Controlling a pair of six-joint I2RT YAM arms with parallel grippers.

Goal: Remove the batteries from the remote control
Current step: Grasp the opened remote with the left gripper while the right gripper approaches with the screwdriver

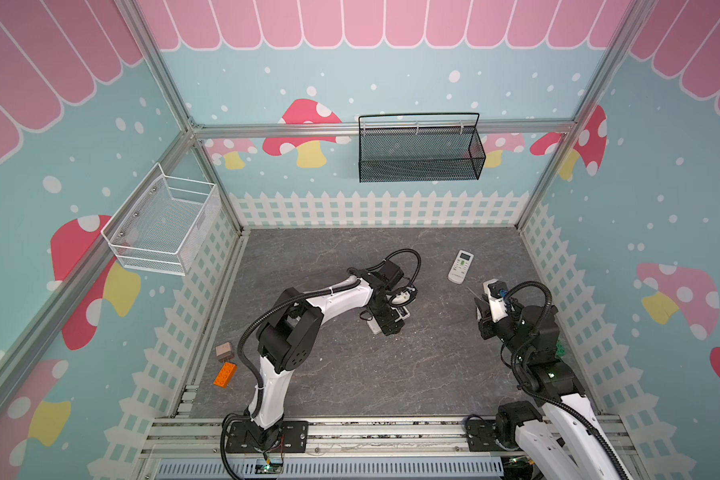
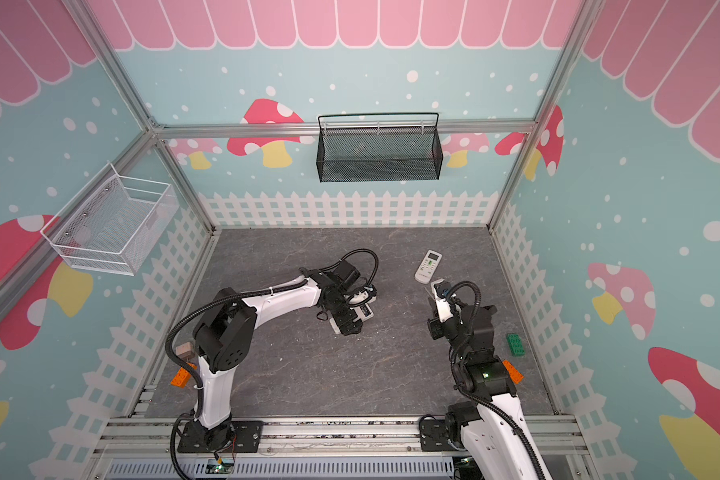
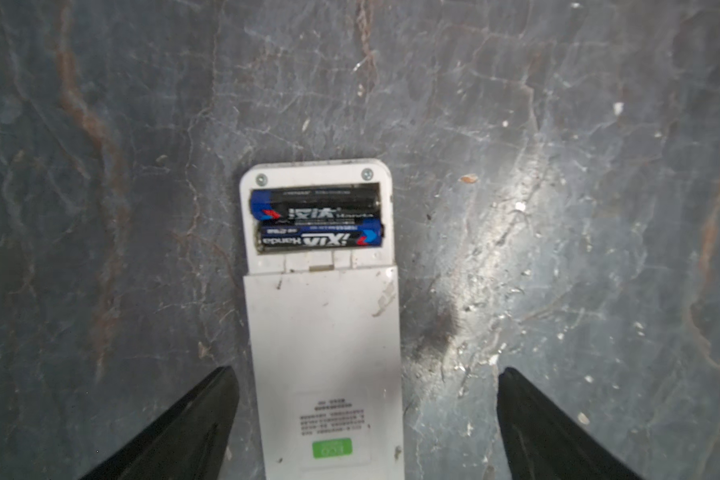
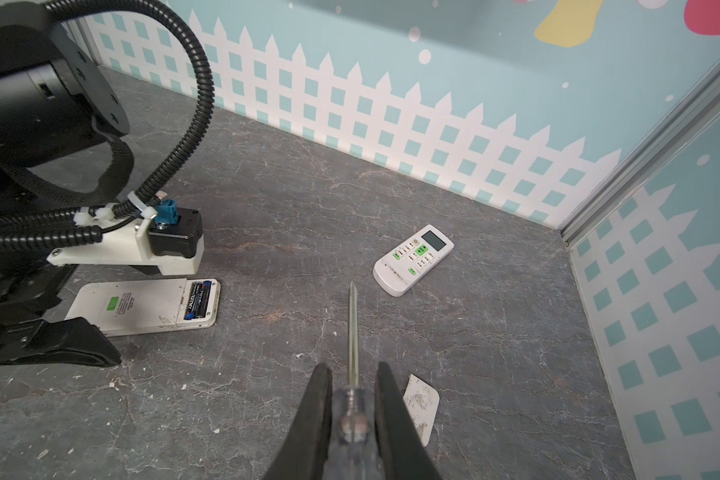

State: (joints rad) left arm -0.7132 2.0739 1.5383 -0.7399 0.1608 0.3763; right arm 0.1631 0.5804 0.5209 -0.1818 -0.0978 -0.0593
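Right gripper (image 4: 353, 368) up close, clamped tight on the clear handle of a screwdriver (image 4: 353, 328), and the metal shaft juts straight out ahead of the fingers, tip in the air above the grey table (image 4: 267, 199). Just beside that gripper a small white panel (image 4: 422, 409) lies flat on the surface.

Over to the left gripper (image 3: 366, 370): jaws spread wide, one black finger on each side of the white remote (image 3: 325, 332), gripping nothing. That remote lies face down with its back compartment uncovered, and the batteries (image 3: 314, 203) sit in it, two black cells with blue ends packed side by side, pointing opposite ways. Neither has left its slot.

From the right wrist view the same remote (image 4: 142, 305) shows under the left arm's camera mount, with the cells at the end towards the screwdriver tip but well apart from it.

Farther back, a second remote (image 4: 412, 259) rests face up, buttons and screen showing, near the fence-patterned wall. In a top view it lies (image 1: 460, 267) just beyond the right arm.
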